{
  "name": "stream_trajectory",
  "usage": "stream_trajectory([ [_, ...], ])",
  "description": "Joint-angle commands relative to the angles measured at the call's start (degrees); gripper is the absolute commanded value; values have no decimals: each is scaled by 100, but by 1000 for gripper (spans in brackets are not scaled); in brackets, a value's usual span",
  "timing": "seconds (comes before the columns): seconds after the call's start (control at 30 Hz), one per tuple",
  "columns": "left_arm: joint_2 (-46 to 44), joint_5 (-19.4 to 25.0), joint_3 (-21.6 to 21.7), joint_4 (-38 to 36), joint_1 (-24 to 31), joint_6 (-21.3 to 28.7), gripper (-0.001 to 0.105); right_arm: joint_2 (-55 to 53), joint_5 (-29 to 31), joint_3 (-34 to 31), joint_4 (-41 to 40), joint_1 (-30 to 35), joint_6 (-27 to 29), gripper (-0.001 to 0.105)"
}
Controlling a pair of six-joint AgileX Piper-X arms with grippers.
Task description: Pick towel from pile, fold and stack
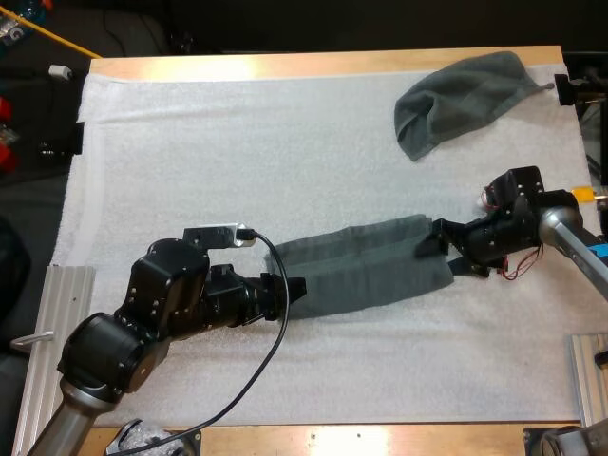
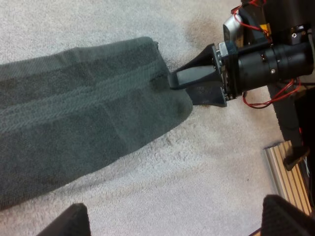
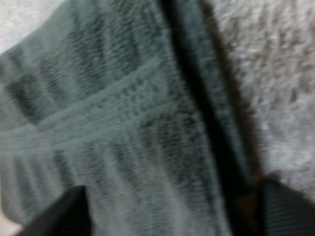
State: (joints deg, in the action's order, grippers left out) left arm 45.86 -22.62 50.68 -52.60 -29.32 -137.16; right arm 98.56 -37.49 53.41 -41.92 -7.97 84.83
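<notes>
A long towel [image 1: 361,261], doubled lengthwise into a narrow strip, was seen lying flat on the white mat [image 1: 237,142]. The left gripper [image 1: 299,293] was held high above one short end of the long towel. Its jaws were spread wide and closed on nothing, with bare mat showing between them. The right gripper [image 1: 439,249] was set at the opposite short end, low over the cloth. Its jaws were likewise parted, with the hem lying between them but not pinched. This placing at either end was judged to prepare the next fold, end brought over end. A crumpled towel [image 1: 461,95] was found well apart from the long towel, beyond its far edge. It was presumably kept clear there as the pile, so that folding room was preserved.
</notes>
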Motion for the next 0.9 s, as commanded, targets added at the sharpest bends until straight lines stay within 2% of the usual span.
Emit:
stream_trajectory([
  [0.0,-16,-30,11,3,-2,-54,68,5,101,9,-114,-16,2,49],
  [0.07,-16,-30,11,-11,-2,-54,68,5,209,9,-247,-28,2,32],
  [0.17,-16,-30,11,-25,-2,-54,68,5,210,9,-383,-42,97,15],
  [0.33,-16,-30,11,-25,-2,-54,68,5,221,9,-608,-42,426,0],
  [0.5,-16,-36,11,-25,-2,-54,68,-9,396,9,-1029,-42,846,0],
  [0.6,-16,-36,11,-25,-2,-34,68,-137,914,9,-1460,-42,1251,0],
  [0.73,-16,-62,11,-25,-2,-8,68,-445,2065,9,-1871,-42,1592,0],
  [0.87,-16,-228,11,-25,-2,80,68,-819,3378,9,-2058,-42,1615,0],
])
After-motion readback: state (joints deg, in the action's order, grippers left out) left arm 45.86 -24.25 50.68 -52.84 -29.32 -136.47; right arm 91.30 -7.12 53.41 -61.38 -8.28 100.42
